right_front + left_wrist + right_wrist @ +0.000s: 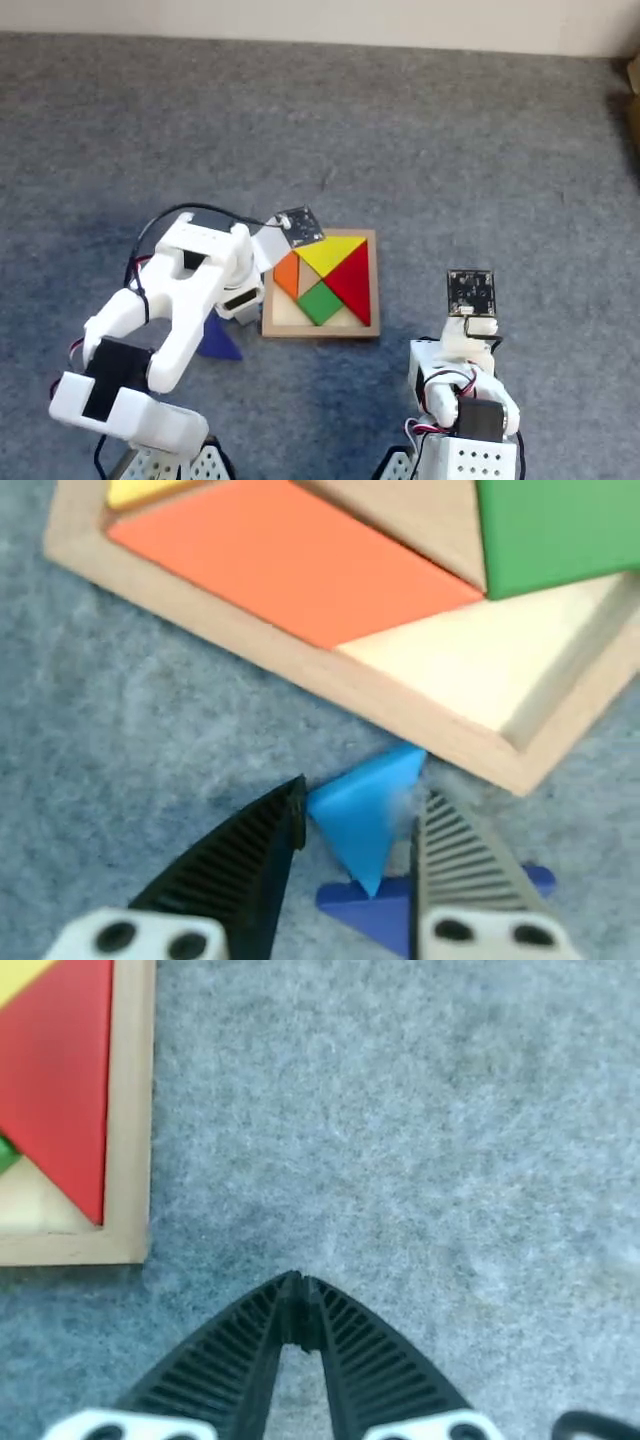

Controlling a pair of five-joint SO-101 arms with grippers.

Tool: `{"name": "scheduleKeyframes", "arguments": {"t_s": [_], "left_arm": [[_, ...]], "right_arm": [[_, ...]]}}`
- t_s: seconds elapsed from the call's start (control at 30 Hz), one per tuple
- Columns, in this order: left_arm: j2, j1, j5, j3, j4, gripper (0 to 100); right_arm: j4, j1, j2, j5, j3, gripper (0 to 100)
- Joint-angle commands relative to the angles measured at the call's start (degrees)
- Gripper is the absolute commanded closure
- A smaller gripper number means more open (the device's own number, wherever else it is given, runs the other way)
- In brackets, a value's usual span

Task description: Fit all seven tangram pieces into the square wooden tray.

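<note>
The square wooden tray (pixel 374 290) holds a yellow triangle (pixel 330 255), a red triangle (pixel 352 285), an orange piece (pixel 287 272), a tan piece (pixel 308 275) and a green square (pixel 320 300). Bare tray floor (pixel 470 660) shows at the corner nearest my left arm (pixel 190 290). My left gripper (pixel 364 796) is shut on a light blue triangle (pixel 362 815) just outside that corner, above the carpet. A dark blue piece (pixel 375 908) lies on the carpet under it, also seen beside the tray (pixel 218 342). My right gripper (pixel 300 1310) is shut and empty over bare carpet, off the tray's corner (pixel 128 1160).
Grey carpet covers the whole work surface, with open room beyond and to the right of the tray. My right arm (pixel 465 390) sits folded near the front edge. A pale wall runs along the far side.
</note>
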Motion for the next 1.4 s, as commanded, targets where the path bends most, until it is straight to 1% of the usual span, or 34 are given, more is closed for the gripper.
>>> {"name": "scheduleKeyframes", "arguments": {"t_s": [0.0, 0.13, 0.37, 0.5, 0.6, 0.67, 0.83, 1.0, 1.07, 1.17, 1.3, 1.37], "left_arm": [[-0.22, 0.4, 3.08, -4.18, 2.11, 90], [-0.22, 0.4, 4.04, -8.04, 7.91, 91], [-0.22, 0.75, 4.13, -14.11, 14.33, 91], [-0.22, 4.35, 4.57, -16.92, 17.14, 91], [-0.22, 9.19, 8.97, -18.68, 17.32, 91], [-0.22, 12.97, 10.11, -19.91, 17.32, 91], [0.4, 21.58, 10.37, -21.93, 16.97, 91], [0.4, 28.09, 15.21, -22.02, 15.65, 91], [0.4, 29.58, 16.88, -21.58, 14.15, 91], [0.48, 29.93, 18.9, -21.58, 11.87, 91], [0.48, 30.99, 19.6, -21.58, 10.64, 90], [0.48, 31.96, 19.6, -21.49, 10.29, 88]], "right_arm": [[0.4, 0.57, -1.01, 0.62, 5.85, 99.3], [0.4, 0.57, -1.01, 0.62, 5.85, 99.3], [0.4, 0.57, -1.01, 0.62, 5.85, 99.3], [0.4, 0.57, -1.01, 0.62, 5.85, 99.3], [0.4, 0.57, -1.01, 0.62, 5.85, 99.3], [0.4, 0.57, -1.01, 0.62, 5.85, 99.3], [0.4, 0.57, -1.01, 0.62, 5.85, 99.3], [0.4, 0.57, -1.01, 0.62, 5.85, 99.3], [0.4, 0.57, -1.01, 0.62, 5.85, 99.3], [0.4, 0.57, -1.01, 0.62, 5.85, 99.3], [0.4, 0.57, -1.01, 0.62, 5.85, 99.3], [0.4, 0.57, -1.01, 0.62, 5.85, 99.3]]}}
